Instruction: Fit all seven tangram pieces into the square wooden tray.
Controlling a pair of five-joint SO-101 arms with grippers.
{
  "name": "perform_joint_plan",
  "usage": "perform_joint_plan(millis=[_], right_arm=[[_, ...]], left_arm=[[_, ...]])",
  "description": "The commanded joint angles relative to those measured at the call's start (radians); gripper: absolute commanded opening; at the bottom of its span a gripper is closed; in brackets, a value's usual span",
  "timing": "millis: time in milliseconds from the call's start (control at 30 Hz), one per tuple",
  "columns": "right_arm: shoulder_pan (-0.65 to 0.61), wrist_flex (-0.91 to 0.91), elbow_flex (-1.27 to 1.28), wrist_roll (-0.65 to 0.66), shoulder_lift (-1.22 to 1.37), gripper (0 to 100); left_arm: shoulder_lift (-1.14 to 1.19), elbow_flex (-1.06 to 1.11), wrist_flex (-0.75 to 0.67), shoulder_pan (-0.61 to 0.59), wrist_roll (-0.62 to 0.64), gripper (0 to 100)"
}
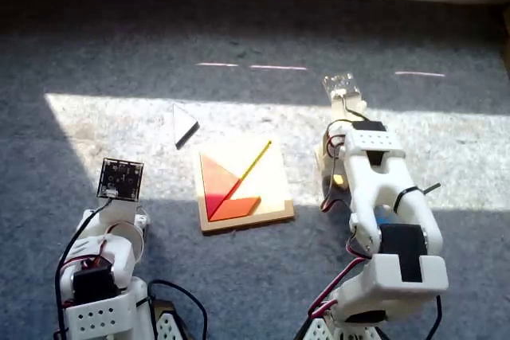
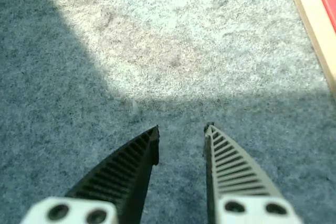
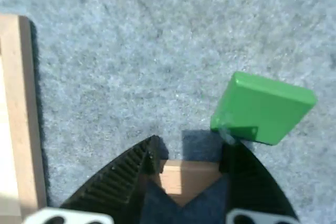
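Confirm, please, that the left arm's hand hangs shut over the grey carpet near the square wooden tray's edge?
Not quite: the left hand is open, not shut, with grey carpet showing between its fingers, as the left wrist view shows. The rest holds: it hangs over the carpet near the square wooden tray's edge.

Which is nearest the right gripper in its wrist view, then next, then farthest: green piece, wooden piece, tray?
1. wooden piece: between the right gripper's fingers.
2. green piece: right beside one fingertip.
3. tray: farther off, opposite side.
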Motion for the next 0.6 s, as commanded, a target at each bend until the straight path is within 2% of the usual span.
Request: perform_joint_plan(millis=[0,167,567], right_arm=[[0.016,0.105,-0.042,0.06,0.002,19.5],[0.004,0.292,-0.166,0.176,0.007,19.8],[-0.044,0.518,-0.291,0.356,0.007,19.9]], left_arm=[[-0.045,-0.004,-0.02,-0.01,-0.008,15],[-0.045,-0.004,-0.02,-0.01,-0.008,15],[-0.045,-0.002,-0.02,-0.01,-0.008,15]])
